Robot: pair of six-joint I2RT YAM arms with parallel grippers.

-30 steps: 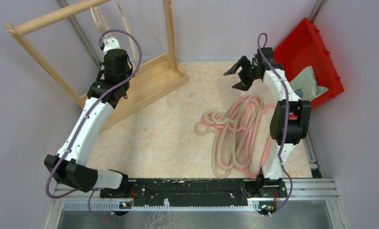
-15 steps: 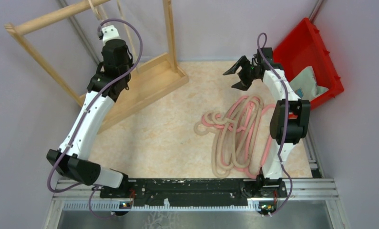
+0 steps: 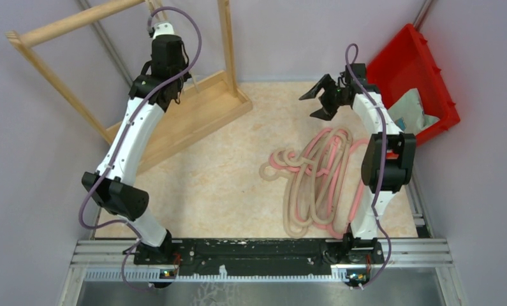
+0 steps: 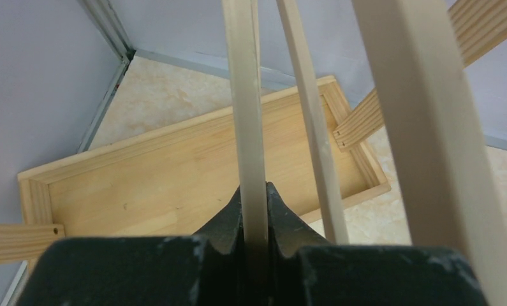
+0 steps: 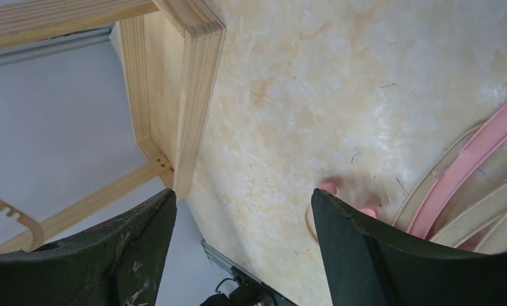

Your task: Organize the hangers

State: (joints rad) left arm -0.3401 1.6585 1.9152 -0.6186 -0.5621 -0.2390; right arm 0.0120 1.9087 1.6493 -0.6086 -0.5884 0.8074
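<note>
Precariously, left gripper [image 4: 254, 194] pinches a beige hanger [image 4: 245, 95] over the wooden rack [image 4: 168, 185] at the tabletop's [image 3: 225, 185] far-left corner, right gripper [image 5: 243, 194] spread; the narrow pinch could slip.

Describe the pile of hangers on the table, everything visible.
The pile of hangers is a tangle of thick, rounded loops, plastic by the look, some beige and some pink. They lie flat and overlapping on the marbled table, right of centre, with hooks curling out to the left. The right claw hangs open above the pile's far end, apparently clear of it.
</note>
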